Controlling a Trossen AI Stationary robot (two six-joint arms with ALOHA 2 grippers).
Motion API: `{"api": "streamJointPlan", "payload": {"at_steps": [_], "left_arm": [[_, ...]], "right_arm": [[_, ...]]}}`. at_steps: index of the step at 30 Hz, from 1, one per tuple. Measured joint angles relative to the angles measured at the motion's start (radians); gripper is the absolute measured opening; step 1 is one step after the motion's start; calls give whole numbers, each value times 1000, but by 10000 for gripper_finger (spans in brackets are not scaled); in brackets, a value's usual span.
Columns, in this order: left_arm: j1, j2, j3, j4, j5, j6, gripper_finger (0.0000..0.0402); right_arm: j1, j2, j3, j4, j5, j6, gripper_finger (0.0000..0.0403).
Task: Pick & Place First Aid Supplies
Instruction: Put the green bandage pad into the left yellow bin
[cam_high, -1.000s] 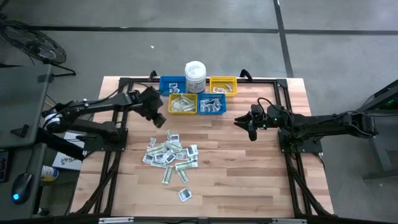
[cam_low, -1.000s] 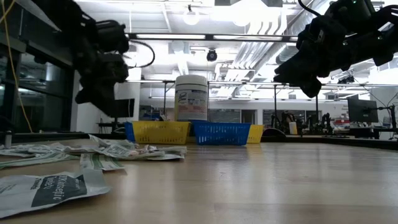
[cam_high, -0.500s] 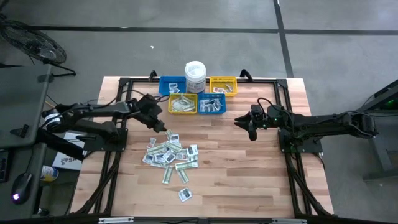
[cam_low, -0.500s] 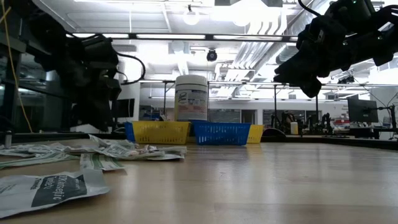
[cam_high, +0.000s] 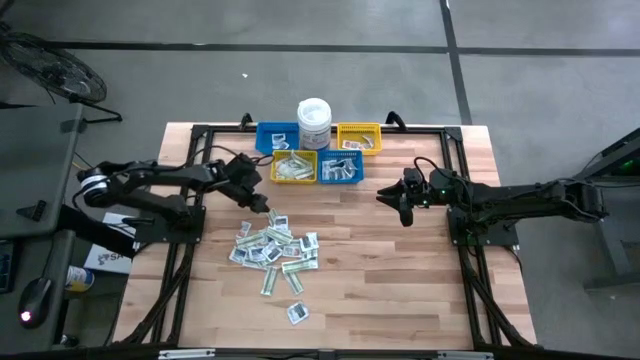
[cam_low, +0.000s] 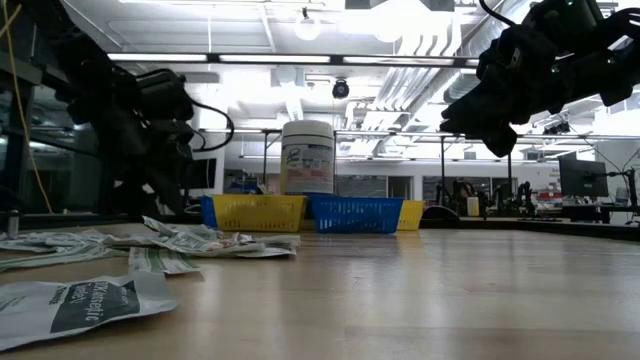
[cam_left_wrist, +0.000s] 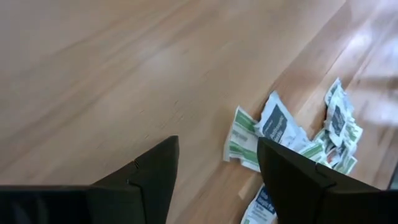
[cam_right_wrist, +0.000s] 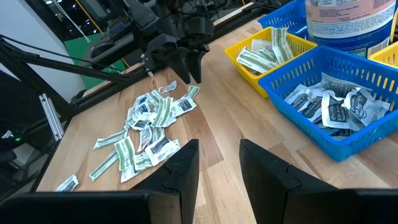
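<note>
The first aid supplies, small white and green-and-white packets, lie in a loose pile (cam_high: 272, 247) on the wooden table, and one stray packet (cam_high: 297, 313) lies nearer the front edge. My left gripper (cam_high: 262, 203) hangs low over the table at the pile's far left corner. It slants down and is open. In its wrist view (cam_left_wrist: 217, 168) bare wood and packets show between the fingers, with more packets (cam_left_wrist: 273, 124) just beyond. From the right wrist view, this left gripper (cam_right_wrist: 186, 67) is poised above the pile (cam_right_wrist: 149, 124). My right gripper (cam_high: 397, 205) waits open above the table's right half.
Four small bins stand at the table's far edge: a blue one (cam_high: 277, 136) and a yellow one (cam_high: 359, 138) behind, a yellow one (cam_high: 293, 167) with green strips and a blue one (cam_high: 341, 168) with white packets in front. A white lidded tub (cam_high: 314, 122) stands between the rear bins.
My left gripper has come down from near the yellow bin toward the table's near edge. It now hangs low at the pile's far left corner, and its wrist has rolled. The packets lie as before.
</note>
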Motion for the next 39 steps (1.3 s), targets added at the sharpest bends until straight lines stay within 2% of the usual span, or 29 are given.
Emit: {"api": "streamJointPlan", "payload": {"at_steps": [6,13,19,26,30,39], "left_arm": [[0,55,2,72,51,-4,220],[-5,57,2,67,73,1,220],[-70,57,1,70,69,-6,221],[-106,57,1,75,8,-49,218],[-105,57,0,74,-4,-65,186],[-105,58,-1,59,-44,-75,57]], "right_arm": [[0,0,0,0,0,0,110],[0,0,0,0,0,0,110],[0,0,0,0,0,0,110],[0,0,0,0,0,0,110],[0,0,0,0,0,0,110],[0,0,0,0,0,0,110]]}}
